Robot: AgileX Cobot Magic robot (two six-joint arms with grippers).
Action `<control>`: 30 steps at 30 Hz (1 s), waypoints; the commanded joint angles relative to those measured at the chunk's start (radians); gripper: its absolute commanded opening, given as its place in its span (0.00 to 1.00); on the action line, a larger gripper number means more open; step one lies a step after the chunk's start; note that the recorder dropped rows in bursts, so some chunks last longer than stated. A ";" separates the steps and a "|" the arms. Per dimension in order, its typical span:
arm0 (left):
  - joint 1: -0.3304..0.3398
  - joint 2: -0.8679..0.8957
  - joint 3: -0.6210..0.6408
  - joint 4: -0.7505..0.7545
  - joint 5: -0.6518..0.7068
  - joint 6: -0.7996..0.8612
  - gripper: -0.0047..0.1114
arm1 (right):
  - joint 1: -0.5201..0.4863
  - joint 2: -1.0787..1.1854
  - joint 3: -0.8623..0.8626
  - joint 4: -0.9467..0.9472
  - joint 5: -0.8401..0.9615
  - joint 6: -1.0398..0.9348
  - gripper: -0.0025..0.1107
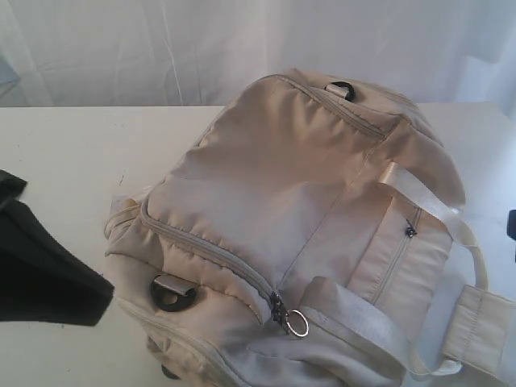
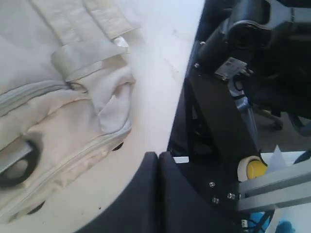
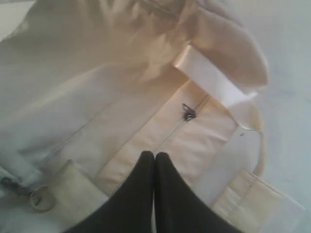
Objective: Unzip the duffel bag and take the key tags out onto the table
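Note:
The beige duffel bag (image 1: 306, 226) lies on the white table (image 1: 72, 161) with its grey main zipper (image 1: 210, 246) closed; the ring pull (image 1: 297, 322) sits at the near end. My left gripper (image 2: 158, 154) is shut and empty, high over the table just off the bag's near-left corner (image 2: 114, 109). It shows as a black shape (image 1: 97, 294) in the exterior view. My right gripper (image 3: 154, 154) is shut and empty, hovering over the bag's side pocket, short of its small dark zipper pull (image 3: 188, 112). The key tags are hidden.
A dark D-ring (image 1: 173, 292) sits on the bag's near-left end and another (image 1: 343, 89) on the far end. Pale webbing straps (image 1: 435, 210) trail off the bag's right side. The table's edge (image 2: 187, 82) runs close to my left gripper, with dark robot hardware (image 2: 233, 73) beyond it.

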 commanded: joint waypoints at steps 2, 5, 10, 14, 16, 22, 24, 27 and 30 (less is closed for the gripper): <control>-0.067 0.028 0.060 -0.104 -0.118 0.230 0.04 | 0.001 0.015 -0.037 0.081 0.088 -0.129 0.02; -0.095 0.046 0.087 -0.104 -0.175 0.335 0.04 | 0.001 0.015 -0.046 0.081 0.132 -0.129 0.02; -0.146 0.087 0.129 -0.131 -0.198 0.478 0.26 | 0.001 0.015 -0.047 0.081 0.156 -0.129 0.02; -0.230 0.116 0.135 -0.163 -0.284 0.525 0.51 | 0.001 0.015 -0.047 0.083 0.156 -0.129 0.02; -0.282 0.132 0.135 -0.130 -0.374 0.525 0.60 | 0.001 0.015 -0.047 0.084 0.158 -0.129 0.02; -0.409 0.216 0.135 0.201 -0.533 0.347 0.63 | 0.001 0.015 -0.047 0.084 0.177 -0.129 0.02; -0.448 0.272 0.135 0.342 -0.557 0.248 0.63 | 0.001 0.015 -0.047 0.084 0.171 -0.129 0.02; -0.469 0.329 0.135 0.338 -0.643 0.213 0.60 | 0.001 0.015 -0.047 0.084 0.164 -0.129 0.02; -0.469 0.342 0.135 0.340 -0.673 0.189 0.50 | 0.001 0.015 -0.047 0.084 0.164 -0.129 0.02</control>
